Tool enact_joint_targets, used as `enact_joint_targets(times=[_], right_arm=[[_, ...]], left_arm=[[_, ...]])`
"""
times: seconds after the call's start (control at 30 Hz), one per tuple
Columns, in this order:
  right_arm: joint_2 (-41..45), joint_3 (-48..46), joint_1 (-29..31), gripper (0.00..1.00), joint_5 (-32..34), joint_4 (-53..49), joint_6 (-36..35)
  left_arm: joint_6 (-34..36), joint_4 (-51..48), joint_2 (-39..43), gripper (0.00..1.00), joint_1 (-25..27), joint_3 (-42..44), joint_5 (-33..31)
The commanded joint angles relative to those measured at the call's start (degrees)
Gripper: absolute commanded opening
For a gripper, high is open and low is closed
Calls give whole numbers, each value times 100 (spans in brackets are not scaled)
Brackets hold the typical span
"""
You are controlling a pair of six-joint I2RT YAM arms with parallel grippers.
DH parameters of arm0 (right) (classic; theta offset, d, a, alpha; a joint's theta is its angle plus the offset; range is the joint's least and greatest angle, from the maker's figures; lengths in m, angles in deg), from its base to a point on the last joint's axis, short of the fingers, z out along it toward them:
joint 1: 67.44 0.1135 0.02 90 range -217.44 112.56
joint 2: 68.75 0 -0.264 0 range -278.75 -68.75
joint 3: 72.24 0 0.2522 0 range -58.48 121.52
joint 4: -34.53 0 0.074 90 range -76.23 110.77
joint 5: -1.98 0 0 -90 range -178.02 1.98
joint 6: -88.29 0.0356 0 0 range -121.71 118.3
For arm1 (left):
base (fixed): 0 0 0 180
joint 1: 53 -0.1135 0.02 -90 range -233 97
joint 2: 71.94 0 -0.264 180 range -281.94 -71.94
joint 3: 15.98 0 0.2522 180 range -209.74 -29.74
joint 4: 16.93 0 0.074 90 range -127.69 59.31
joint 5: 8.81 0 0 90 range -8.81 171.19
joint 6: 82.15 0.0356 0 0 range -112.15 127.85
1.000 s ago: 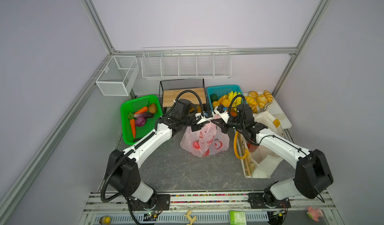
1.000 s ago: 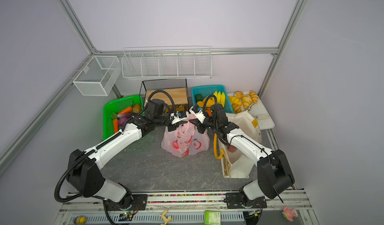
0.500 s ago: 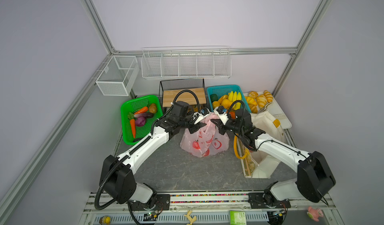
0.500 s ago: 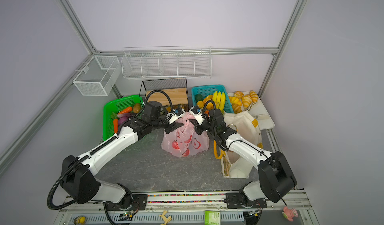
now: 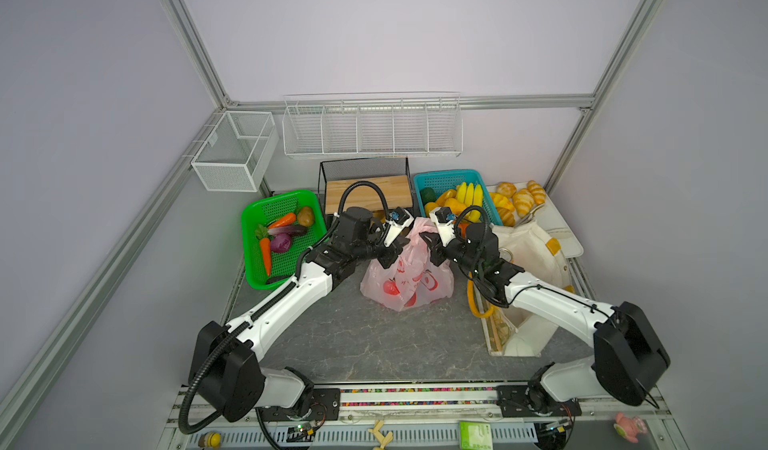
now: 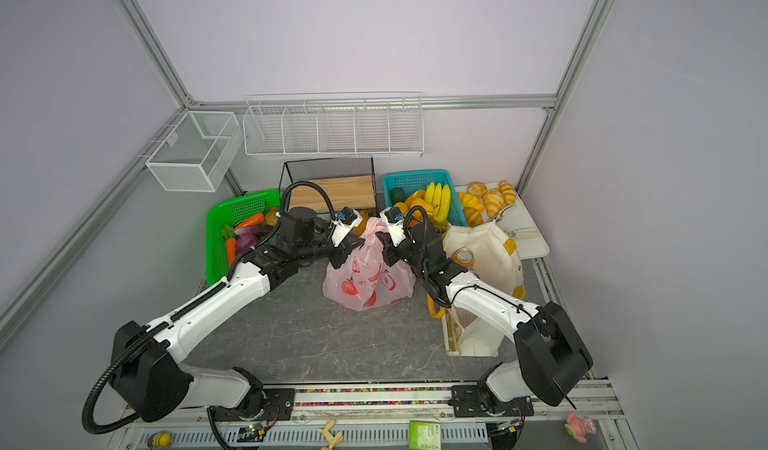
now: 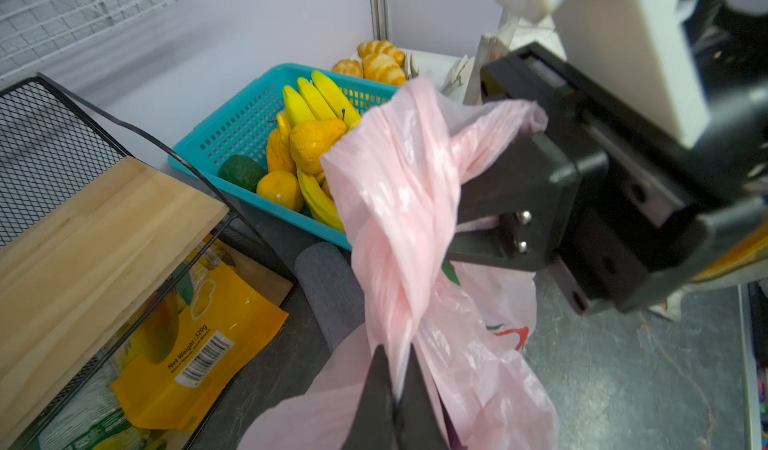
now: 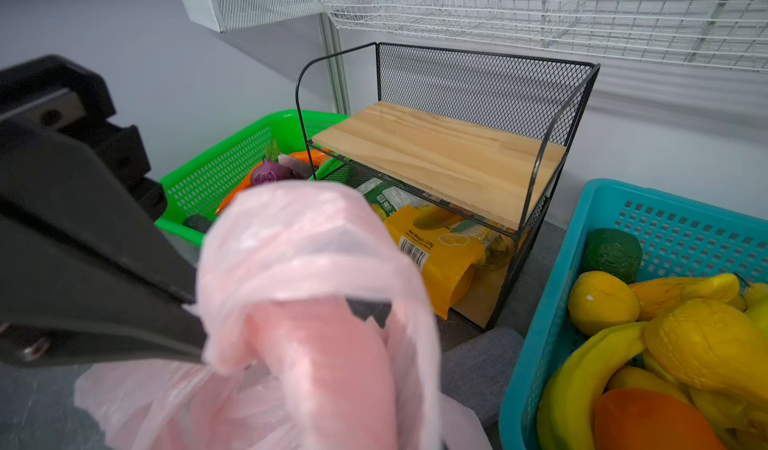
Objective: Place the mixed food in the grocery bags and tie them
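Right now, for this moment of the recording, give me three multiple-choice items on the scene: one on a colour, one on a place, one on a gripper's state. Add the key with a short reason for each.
1. The basket that holds the bananas is:
A. teal
B. green
C. white

2. The pink bag stands:
A. in that basket
B. on the bananas
C. on the grey tabletop

3. The left gripper is:
A. open, clear of the bag
B. shut on the pink bag
C. shut on a banana

Key:
1 A: its mesh walls show teal in both top views.
2 C: the bag's base rests on the tabletop, in front of the basket.
3 B: in the left wrist view the fingertips pinch twisted pink plastic at the bag's top.
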Motion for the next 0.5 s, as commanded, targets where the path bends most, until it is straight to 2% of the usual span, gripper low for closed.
enact_joint_targets(times=[0.0,0.37,0.47], right_arm=[[32,-196,104,7,428,489,466],[-102,-231,292,7,643,555,768],[-165,-242,302,7,730,557,829]], left_arm=[[-920,879,186,0,-7,207,181],[-2342,1218,190,0,148,358,-153],[-2792,1345,251,0,319,448,-465]])
